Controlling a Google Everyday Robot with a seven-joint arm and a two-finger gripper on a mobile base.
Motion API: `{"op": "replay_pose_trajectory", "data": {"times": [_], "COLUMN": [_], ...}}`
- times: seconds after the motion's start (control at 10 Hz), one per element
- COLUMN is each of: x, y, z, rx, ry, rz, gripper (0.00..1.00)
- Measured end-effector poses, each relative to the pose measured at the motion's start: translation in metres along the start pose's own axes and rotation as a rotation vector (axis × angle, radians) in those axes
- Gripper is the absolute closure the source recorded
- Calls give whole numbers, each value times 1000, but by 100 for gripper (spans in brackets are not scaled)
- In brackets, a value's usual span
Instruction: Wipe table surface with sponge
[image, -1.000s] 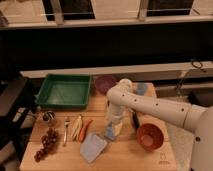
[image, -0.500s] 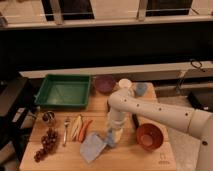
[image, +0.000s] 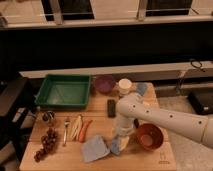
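The table surface (image: 145, 162) is a light-wood top with a small dark mark near its front right corner. My gripper (image: 120, 142) hangs from the white arm (image: 165, 119) that reaches in from the right, low over the front middle of the table. It is shut at the right corner of the blue-grey cloth. The flat blue-grey cloth (image: 94, 149) lies just left of the gripper, touching or nearly touching it.
A red-brown bowl (image: 149, 136) stands close to the right of the gripper. A green tray (image: 62, 92), a purple bowl (image: 105, 83) and a white cup (image: 125, 86) are at the back. A dark block (image: 111, 107), a carrot (image: 85, 130), a fork (image: 66, 131) and grapes (image: 45, 145) lie to the left.
My gripper has moved towards the table's front edge and down, ending beside the blue-grey cloth. The cloth has turned and shifted a little to the right. Nothing else on the table has moved.
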Motion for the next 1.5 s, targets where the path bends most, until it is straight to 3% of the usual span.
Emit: {"op": "replay_pose_trajectory", "data": {"times": [0.2,0.5,0.9,1.1,1.2,1.5], "x": [6,36,63,71,70,39], "y": [4,23,-1,-7,-9,-42], "z": [-2,-8,-22,-27,-27,-26], "rx": [-7,-20,-21,-11,-11,17], "ry": [17,48,113,123,120,103], "rz": [35,91,108,92,78,7], "gripper": [100,100,100,100,100,100]}}
